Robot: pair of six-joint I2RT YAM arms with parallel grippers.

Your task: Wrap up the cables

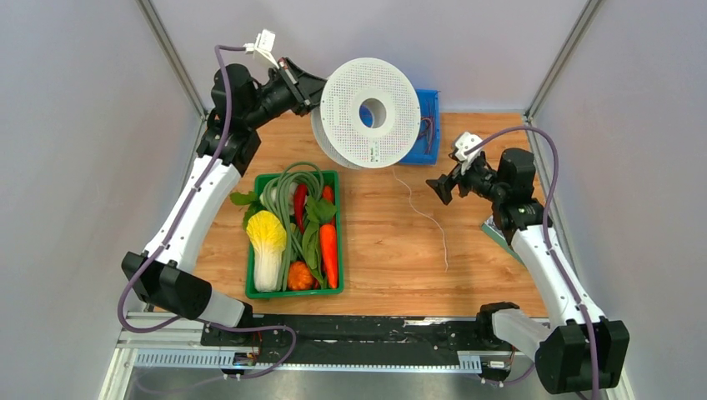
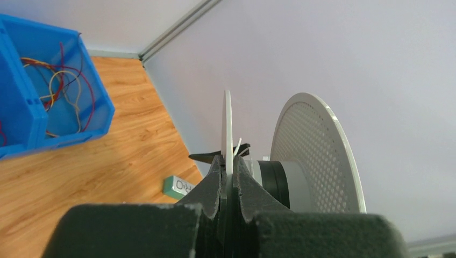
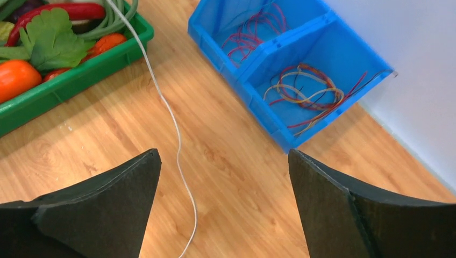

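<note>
Where the dark fingers (image 2: 212,185) of the left gripper (image 2: 228,167) meet, the thin rim of one flange of the spool (image 2: 317,156) is seen clamped between them. The spool is held edge-on to that wrist and raised above the far middle of the table (image 1: 392,267).

- Right gripper (image 3: 223,156): its fingers (image 3: 107,204) are spread wide with nothing between them. It is held over the right side of the table.
- White wire (image 3: 175,126): it is wound on the spool, and a loose tail hangs from the spool's near edge. The tail lies in a wavering line toward the near side, passing below the open right fingers and nearer the left one.
- Blue bin (image 3: 253,102): it is set at the far edge behind the spool, with small coloured coils inside.
- Green tray (image 1: 293,292): it is set left of the tail and filled with vegetables.

Step judged in hand: the tail is to be taken up by the right gripper and laid back between the flanges.

Handling notes:
- The right gripper is best shifted so that the wire sits midway between the pads before descent.
- The pads should be closed fully, as the wire is string-thin and could easily slip.
- Light tension is advised, since a hard pull could twist the flange out of the left clamp.
- The tail should be kept clear of the green tray's rim.
</note>
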